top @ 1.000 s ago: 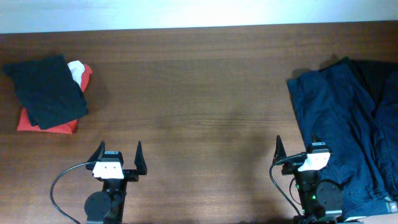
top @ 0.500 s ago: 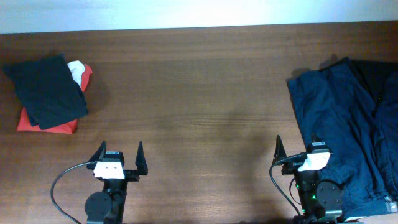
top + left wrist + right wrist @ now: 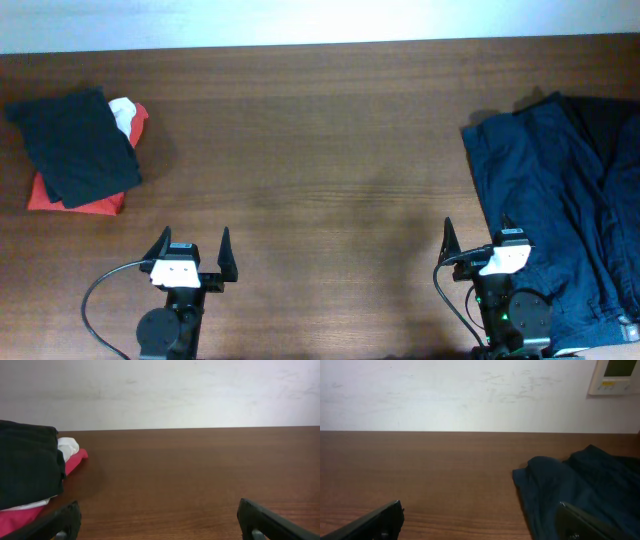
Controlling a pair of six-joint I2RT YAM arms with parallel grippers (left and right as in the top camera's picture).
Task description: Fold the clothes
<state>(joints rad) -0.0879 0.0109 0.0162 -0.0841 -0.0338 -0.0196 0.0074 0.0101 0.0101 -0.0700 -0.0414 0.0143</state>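
Note:
A pile of unfolded dark navy clothes lies spread at the table's right side; it also shows in the right wrist view. A folded stack, black garment on top of white and red ones, sits at the far left and shows in the left wrist view. My left gripper is open and empty near the front edge. My right gripper is open and empty, its right finger over the navy cloth's edge.
The brown wooden table stretches between the two piles. A white wall runs behind it, with a small wall panel at the upper right of the right wrist view. Cables trail from both grippers' wrists at the front edge.

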